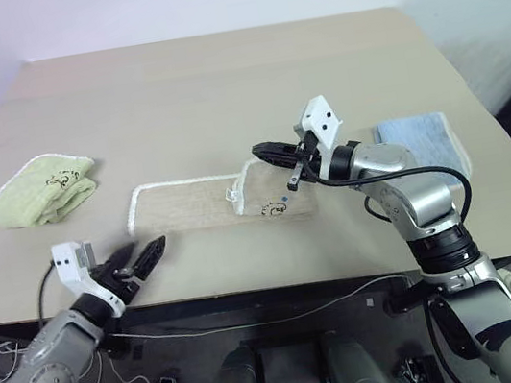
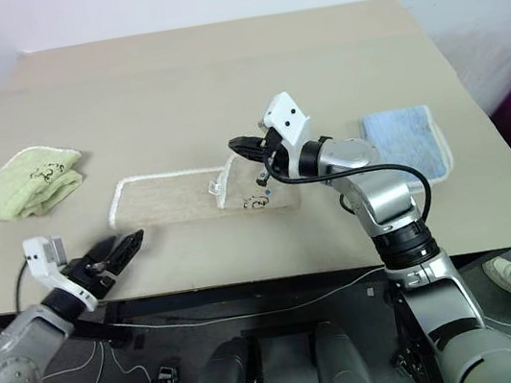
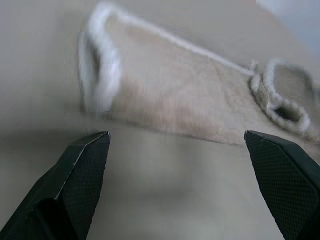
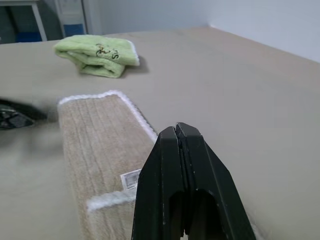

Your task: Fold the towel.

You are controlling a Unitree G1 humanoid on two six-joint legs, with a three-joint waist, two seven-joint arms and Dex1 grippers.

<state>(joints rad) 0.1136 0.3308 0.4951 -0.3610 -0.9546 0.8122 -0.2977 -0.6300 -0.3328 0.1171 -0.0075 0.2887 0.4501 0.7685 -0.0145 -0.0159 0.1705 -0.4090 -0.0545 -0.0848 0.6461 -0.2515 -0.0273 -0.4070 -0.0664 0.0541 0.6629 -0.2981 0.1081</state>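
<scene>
Centrally on the table (image 1: 217, 71): the towel (image 1: 190, 205), a long beige strip with white corded edging, lying flat except at its right end, where a corner with dark marks is folded up and over. Left of the towel and well apart, a folded green cloth (image 1: 44, 190); right of the towel, a folded blue cloth (image 1: 423, 141). Just above the towel's raised right end, the right gripper (image 1: 264, 151), fingers pressed together, no cloth visibly between them, though the contact cannot be told for sure. Near the towel's left end, at the table's front edge, the left gripper (image 1: 144, 253), fingers spread wide, holding nothing, clear of the cloth.
</scene>
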